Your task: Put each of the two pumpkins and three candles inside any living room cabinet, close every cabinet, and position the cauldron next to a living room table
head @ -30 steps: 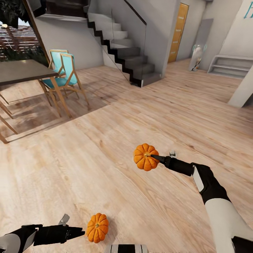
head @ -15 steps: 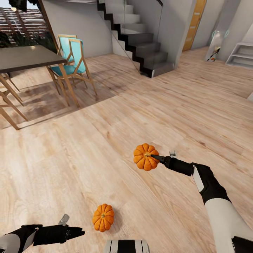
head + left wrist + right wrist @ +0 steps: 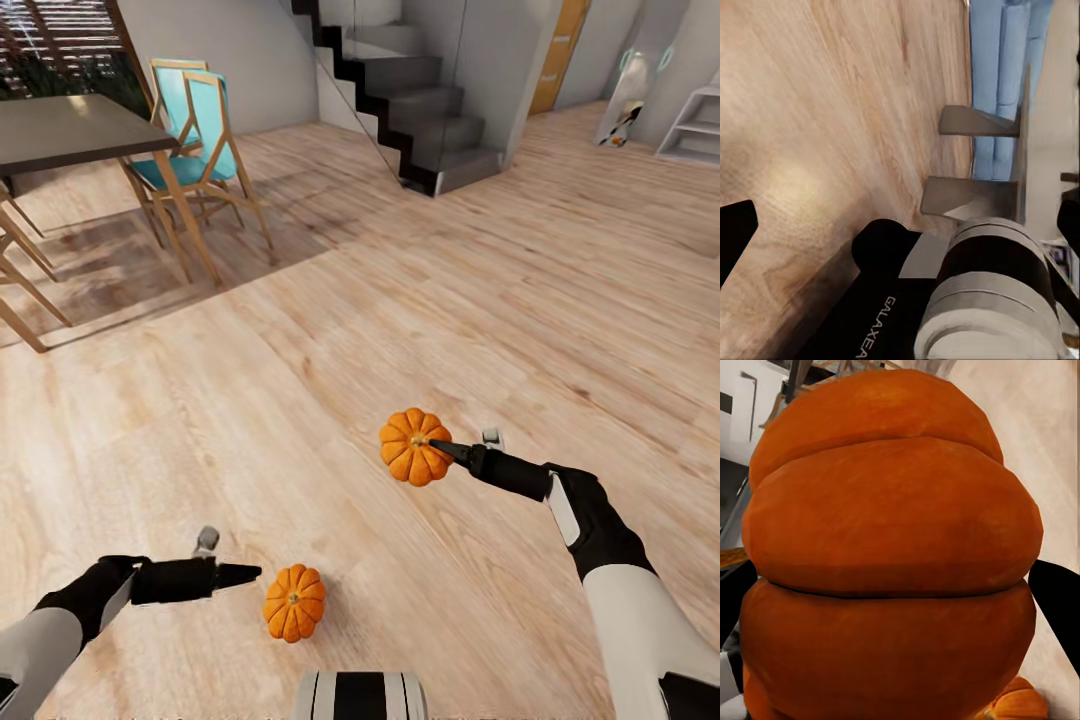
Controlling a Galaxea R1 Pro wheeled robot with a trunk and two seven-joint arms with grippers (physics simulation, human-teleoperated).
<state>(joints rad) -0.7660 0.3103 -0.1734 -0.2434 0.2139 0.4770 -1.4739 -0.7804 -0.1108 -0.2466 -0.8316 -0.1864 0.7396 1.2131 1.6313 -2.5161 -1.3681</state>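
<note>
Floorboards everywhere for us right now: pale wood planks [image 3: 330,330] run across the whole room, with a soft shadow pooling under the furniture on the far left. Over there sits a dark-topped table [image 3: 60,130] on slanted wooden legs, and tucked beside it are two turquoise chairs [image 3: 200,130] with light wood frames.

Closer in on that side, our left gripper [image 3: 250,574] hovers low over the floor with its tips drawn to a point, but honestly we can't tell if it's open or closed. In the left wrist view, the planks meet something blue on angled feet, though we can't tell what it is. Just beside the tips, not touching, a small orange pumpkin on the floor [image 3: 294,602] sits upright on the bare planks.

Middle of the room, farther back, a grey staircase [image 3: 420,100] with black edging climbs up, and an orange-brown door [image 3: 558,45] stands past it.

Right side: our right gripper [image 3: 437,446] is clamped on the held pumpkin [image 3: 412,446], up off the floor with its stem end facing up. The right wrist view shows the orange ribs [image 3: 892,547] bulging between the dark fingertips [image 3: 1057,600]. Far right corner has pale grey shelves [image 3: 695,125] against the wall.
</note>
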